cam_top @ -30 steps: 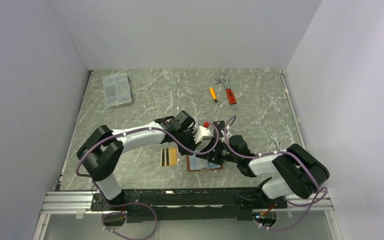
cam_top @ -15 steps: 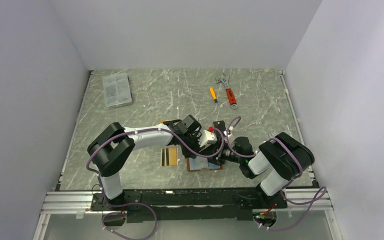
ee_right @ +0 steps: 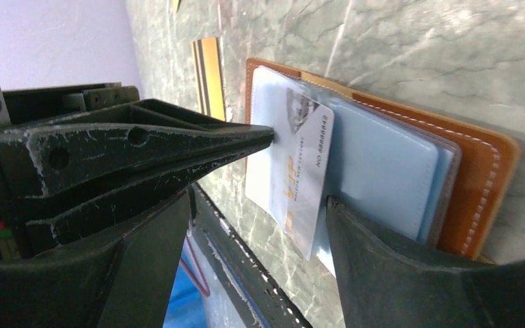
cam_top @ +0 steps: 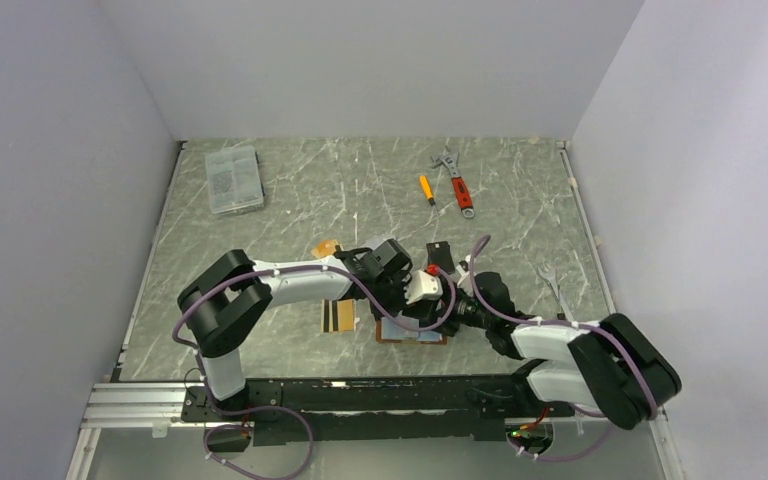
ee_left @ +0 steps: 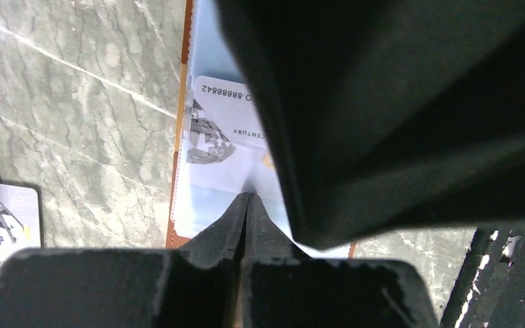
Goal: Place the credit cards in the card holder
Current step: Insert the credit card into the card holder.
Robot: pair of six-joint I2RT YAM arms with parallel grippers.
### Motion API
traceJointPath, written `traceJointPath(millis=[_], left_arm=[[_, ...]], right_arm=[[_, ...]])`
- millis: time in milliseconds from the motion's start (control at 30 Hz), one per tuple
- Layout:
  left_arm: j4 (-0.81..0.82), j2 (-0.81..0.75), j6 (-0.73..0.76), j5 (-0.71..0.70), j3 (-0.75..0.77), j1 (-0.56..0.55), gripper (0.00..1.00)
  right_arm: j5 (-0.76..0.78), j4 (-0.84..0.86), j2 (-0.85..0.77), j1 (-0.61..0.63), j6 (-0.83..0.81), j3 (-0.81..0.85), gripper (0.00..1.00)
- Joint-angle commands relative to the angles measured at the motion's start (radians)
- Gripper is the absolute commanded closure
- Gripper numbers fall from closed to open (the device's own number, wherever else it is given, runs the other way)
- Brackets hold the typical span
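The tan-brown card holder [cam_top: 412,334] lies open on the table, clear sleeves up; it also shows in the right wrist view [ee_right: 482,178] and the left wrist view [ee_left: 180,130]. A silver-grey printed credit card [ee_right: 299,171] lies tilted on the sleeves, partly sticking out toward the near edge; it also shows in the left wrist view [ee_left: 220,147]. My left gripper [ee_left: 247,198] is shut, its tips touching this card. My right gripper [ee_right: 258,201] is open, with one finger [ee_right: 410,273] resting on the sleeve beside the card. A gold card with black stripes [cam_top: 337,316] lies left of the holder.
An orange card [cam_top: 326,247] lies behind the left arm. Another silver card [ee_left: 5,213] lies behind the holder. A clear parts box [cam_top: 233,179] sits far left; a small screwdriver [cam_top: 426,189] and a red-handled wrench [cam_top: 457,184] sit far centre. A spanner [cam_top: 552,282] lies right.
The left gripper has moved lower onto the open card holder. The right arm's elbow has swung out to the right. The gold striped card has not moved.
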Motion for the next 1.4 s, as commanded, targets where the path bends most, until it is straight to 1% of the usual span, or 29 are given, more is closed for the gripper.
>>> traceJointPath(millis=[0,67,100,167,233,400,467,533,600,667,733,833,1000,1133,1367], left_arm=[[-0.062,0.014,0.029,-0.019,-0.044,-0.019,0.97],[-0.074,0.002,0.018,-0.005,-0.033,-0.020,0.96],[-0.083,-0.005,0.014,0.000,-0.018,-0.020,0.96],[-0.106,-0.024,0.008,0.007,0.010,-0.019,0.93],[-0.131,-0.049,0.007,0.013,0.038,-0.016,0.90],[-0.192,-0.125,0.000,0.019,0.093,-0.001,0.77],[-0.210,-0.151,0.004,0.009,0.090,0.011,0.74],[-0.212,-0.168,0.012,0.004,0.058,0.023,0.73],[-0.192,-0.171,0.033,-0.022,0.009,0.023,0.74],[-0.169,-0.159,0.051,-0.058,-0.039,0.022,0.76],[-0.147,-0.141,0.070,-0.098,-0.070,0.023,0.78],[-0.137,-0.116,0.084,-0.116,-0.082,0.025,0.79],[-0.120,-0.084,0.074,-0.111,-0.074,0.025,0.79],[-0.111,-0.069,0.067,-0.083,-0.070,0.023,0.80],[-0.099,-0.047,0.070,-0.080,-0.065,0.023,0.80]], right_arm=[[0.145,-0.308,-0.082,-0.011,-0.092,0.026,0.27],[0.169,-0.339,-0.102,-0.012,-0.097,0.031,0.32],[0.173,-0.343,-0.102,-0.011,-0.100,0.034,0.36],[0.171,-0.340,-0.087,-0.012,-0.100,0.039,0.49],[0.177,-0.368,-0.075,-0.011,-0.111,0.058,0.56],[0.221,-0.436,-0.097,-0.010,-0.130,0.096,0.61],[0.241,-0.466,-0.108,-0.008,-0.133,0.106,0.65],[0.267,-0.494,-0.116,0.001,-0.132,0.114,0.69],[0.310,-0.525,-0.125,0.028,-0.124,0.130,0.78],[0.352,-0.549,-0.131,0.066,-0.115,0.149,0.87],[0.396,-0.584,-0.128,0.109,-0.108,0.179,0.91],[0.450,-0.625,-0.119,0.165,-0.096,0.211,0.97],[0.491,-0.635,-0.076,0.217,-0.078,0.246,1.00],[0.485,-0.608,-0.043,0.244,-0.070,0.258,1.00],[0.449,-0.515,-0.009,0.266,-0.074,0.277,1.00]])
